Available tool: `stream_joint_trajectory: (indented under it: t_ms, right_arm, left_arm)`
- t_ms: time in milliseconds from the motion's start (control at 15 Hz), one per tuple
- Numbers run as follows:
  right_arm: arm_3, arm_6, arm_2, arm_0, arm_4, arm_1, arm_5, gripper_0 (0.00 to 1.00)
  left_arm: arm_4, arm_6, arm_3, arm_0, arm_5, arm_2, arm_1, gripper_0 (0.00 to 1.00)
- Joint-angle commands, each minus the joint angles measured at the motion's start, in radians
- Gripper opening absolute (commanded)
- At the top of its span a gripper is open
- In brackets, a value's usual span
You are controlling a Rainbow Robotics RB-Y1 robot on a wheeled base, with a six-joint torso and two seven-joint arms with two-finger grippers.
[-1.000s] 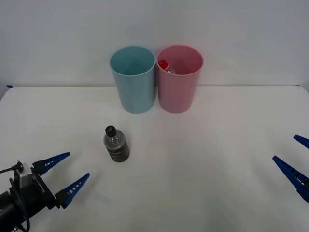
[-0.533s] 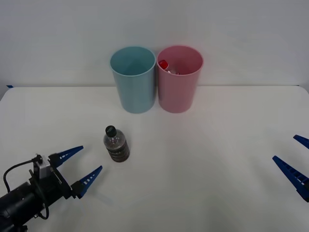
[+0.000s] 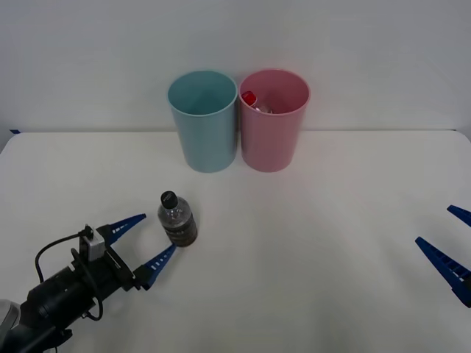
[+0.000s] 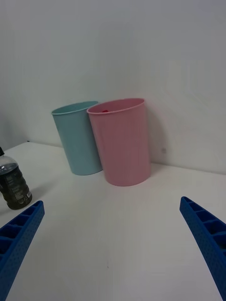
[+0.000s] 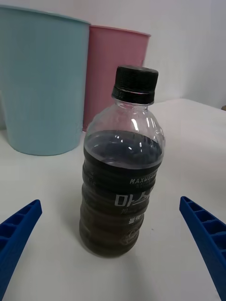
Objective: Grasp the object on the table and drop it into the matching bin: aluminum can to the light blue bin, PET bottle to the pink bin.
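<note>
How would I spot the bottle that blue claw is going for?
Find the two cups at the back of the white table. In front of the light blue cup stands a small clear bottle: black cap, dark label, shorter than either cup.

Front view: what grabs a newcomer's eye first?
The light blue bin and pink bin stand side by side at the back of the white table. Nearer, the small PET bottle stands upright, with the left end effector open beside it, blue fingertips still short of it, not touching. The right end effector waits open at the table's right edge.
</note>
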Motion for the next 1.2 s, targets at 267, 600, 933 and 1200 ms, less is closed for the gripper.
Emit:
stream_joint_trajectory:
  t_ms: [267, 600, 933, 1200]
  right_arm:
    - [0.0, 0.0, 0.0, 0.0, 0.0, 0.0, 0.0, 1.0]
    - [0.0, 0.0, 0.0, 0.0, 0.0, 0.0, 0.0, 1.0]
    - [0.0, 0.0, 0.0, 0.0, 0.0, 0.0, 0.0, 1.0]
    - [0.0, 0.0, 0.0, 0.0, 0.0, 0.0, 0.0, 1.0]
  left_arm:
    - [-0.064, 0.0, 0.011, -0.038, 0.028, -0.001, -0.063, 1.0]
    - [-0.071, -0.022, 0.115, -0.128, 0.031, -0.009, -0.073, 1.0]
    - [-0.071, -0.028, 0.121, -0.144, 0.046, -0.025, -0.079, 1.0]
    - [-0.071, -0.031, 0.121, -0.145, 0.046, -0.028, -0.079, 0.35]
